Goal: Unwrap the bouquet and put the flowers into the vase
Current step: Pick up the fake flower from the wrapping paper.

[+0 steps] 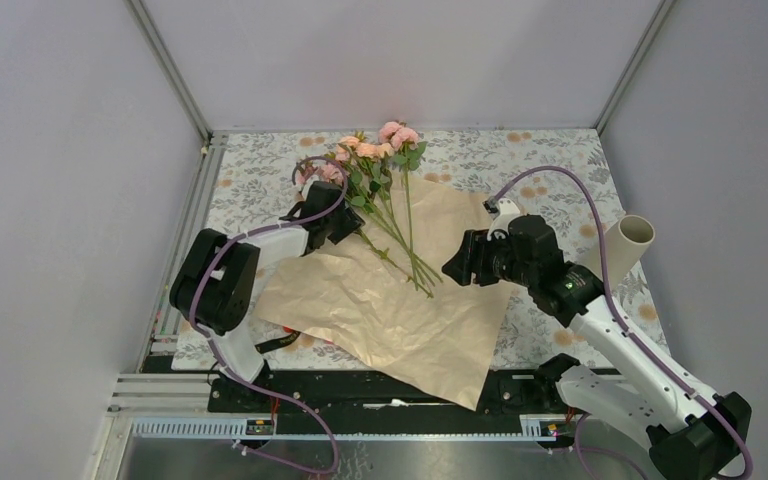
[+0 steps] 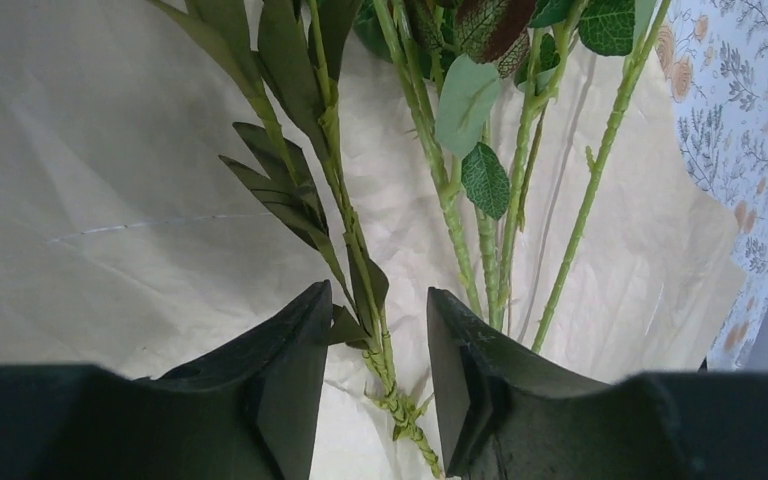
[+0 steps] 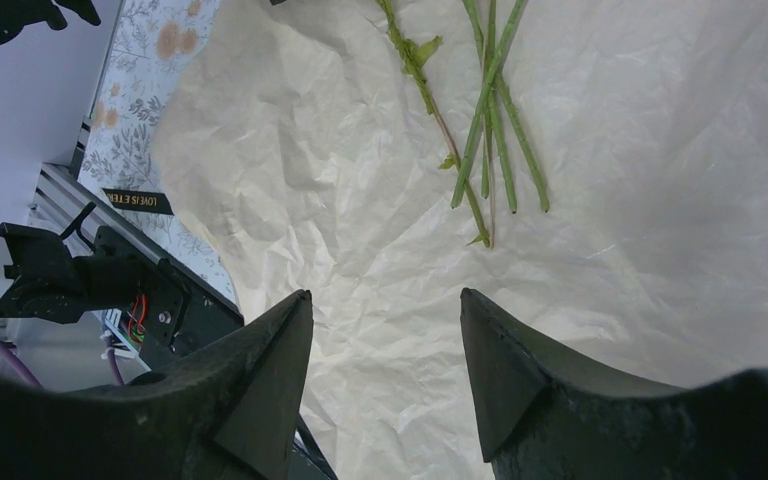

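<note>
**Ribbon** (image 1: 282, 343): black, lower left of the top view, loose at the near edge of the paper.

**Wrapping paper** (image 1: 390, 310): tan, crinkled, spread flat over the middle of the tabletop (image 1: 560, 170). No longer around the stems; unwrapping judged done.

**Right end effector** (image 1: 460, 265): centre right, well above the paper. Fingers wide apart, nothing between them. Cut stem ends just beyond, toward the lower left.

**Vase** (image 1: 620, 250): cream tube at the right edge, behind the right arm, mouth toward the upper right. Upright or leaning not clear from this angle. Well apart from the stems.

**Flowers** (image 1: 375, 190): loose on the paper, none in the vase. Long axis from pink and peach blooms at upper centre down to cut ends at centre, slanting toward the lower right.

**Left end effector** (image 2: 380, 300): at the leafy upper part of the bunch, nearer to it than the right. Fingers part-way apart, straddling one stem (image 2: 382, 345) crosswise, not visibly pinching.

**Coming move, as judged:** closing on that stem, then drawing it out from the bunch.
</note>
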`<state>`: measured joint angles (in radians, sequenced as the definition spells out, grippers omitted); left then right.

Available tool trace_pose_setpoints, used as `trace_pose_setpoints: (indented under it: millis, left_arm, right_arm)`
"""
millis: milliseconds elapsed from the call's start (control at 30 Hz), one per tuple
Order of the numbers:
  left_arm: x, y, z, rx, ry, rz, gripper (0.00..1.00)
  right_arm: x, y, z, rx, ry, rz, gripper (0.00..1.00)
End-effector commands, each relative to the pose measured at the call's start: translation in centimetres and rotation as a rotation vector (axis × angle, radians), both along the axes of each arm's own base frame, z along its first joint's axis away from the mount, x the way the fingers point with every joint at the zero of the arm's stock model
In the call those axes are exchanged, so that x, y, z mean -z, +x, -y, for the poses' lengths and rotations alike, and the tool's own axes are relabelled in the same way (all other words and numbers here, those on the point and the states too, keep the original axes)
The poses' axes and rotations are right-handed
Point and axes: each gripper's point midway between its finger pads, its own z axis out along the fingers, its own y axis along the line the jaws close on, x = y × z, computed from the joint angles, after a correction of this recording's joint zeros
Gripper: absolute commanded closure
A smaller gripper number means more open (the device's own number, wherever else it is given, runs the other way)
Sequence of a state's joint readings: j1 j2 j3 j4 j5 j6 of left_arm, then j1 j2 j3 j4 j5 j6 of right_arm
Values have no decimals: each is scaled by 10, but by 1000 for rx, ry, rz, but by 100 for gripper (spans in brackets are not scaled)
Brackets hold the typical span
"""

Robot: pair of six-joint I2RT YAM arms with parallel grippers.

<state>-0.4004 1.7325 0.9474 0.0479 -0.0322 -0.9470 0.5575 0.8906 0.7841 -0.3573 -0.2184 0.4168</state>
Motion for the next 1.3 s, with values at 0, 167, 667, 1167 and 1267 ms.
trace_pose_setpoints:
  millis: [0, 167, 667, 1167, 1267]
  left_arm:
    - [-15, 23, 7, -34, -14, 76, 58]
    - [-3, 27, 5, -46, 7, 61, 60]
    - [-13, 19, -12, -103, 18, 126, 92]
    - [-88, -42, -64, -220, 3, 331, 100]
    - [-128, -59, -57, -142, -40, 473, 100]
  right_arm:
    - [-2, -5, -3, -15, 22, -2, 37]
    - [2, -6, -2, -15, 15, -14, 38]
    - [6, -12, 5, 3, -7, -29, 38]
    - [9, -17, 16, 36, -31, -27, 38]
    - [1, -17, 12, 20, -5, -12, 36]
